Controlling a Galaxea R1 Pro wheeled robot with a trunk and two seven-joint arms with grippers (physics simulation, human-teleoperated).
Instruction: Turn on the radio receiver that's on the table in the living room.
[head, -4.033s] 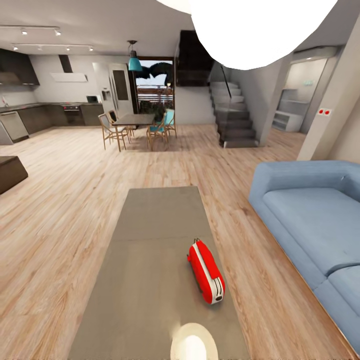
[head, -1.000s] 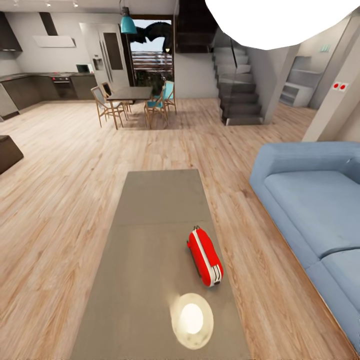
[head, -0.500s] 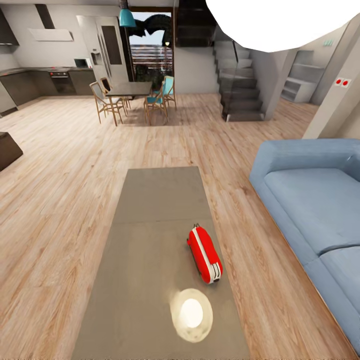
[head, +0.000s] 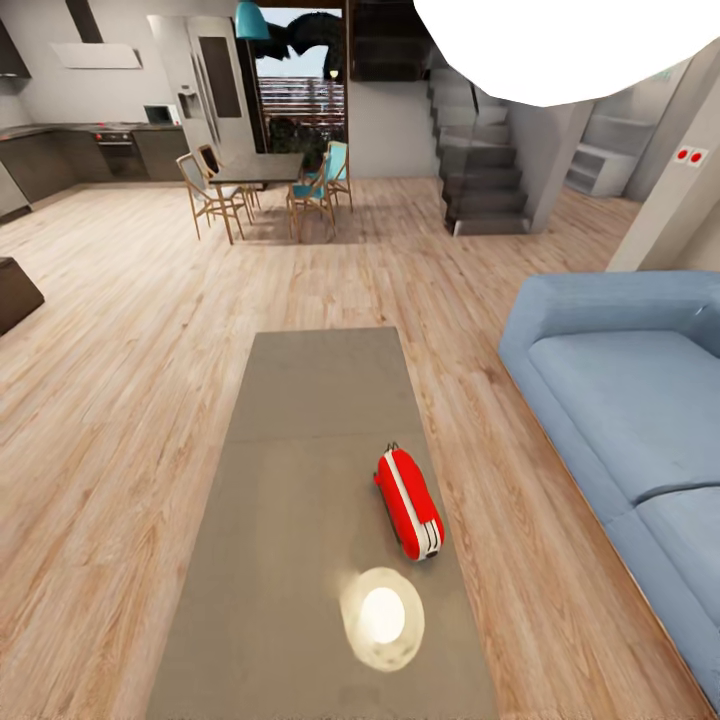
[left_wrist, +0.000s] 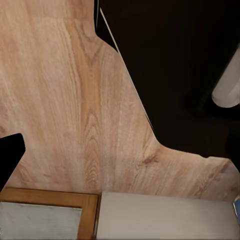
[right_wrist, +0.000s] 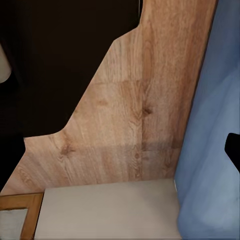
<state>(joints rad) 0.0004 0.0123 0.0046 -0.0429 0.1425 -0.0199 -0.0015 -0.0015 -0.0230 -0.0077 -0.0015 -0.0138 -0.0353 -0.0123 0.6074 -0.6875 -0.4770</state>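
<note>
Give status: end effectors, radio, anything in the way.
End effectors: state cannot be told. Radio lying on the grey table, right of centre, untouched. Bright light patch on the tabletop nearer than the radio; no obstacle around it.

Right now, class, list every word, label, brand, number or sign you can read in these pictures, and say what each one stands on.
None can be read.
The radio receiver on the table: a plain white band, no lettering visible.
Wall plate with two red dots: no text visible.
Kitchen appliances: too small to read.
</note>
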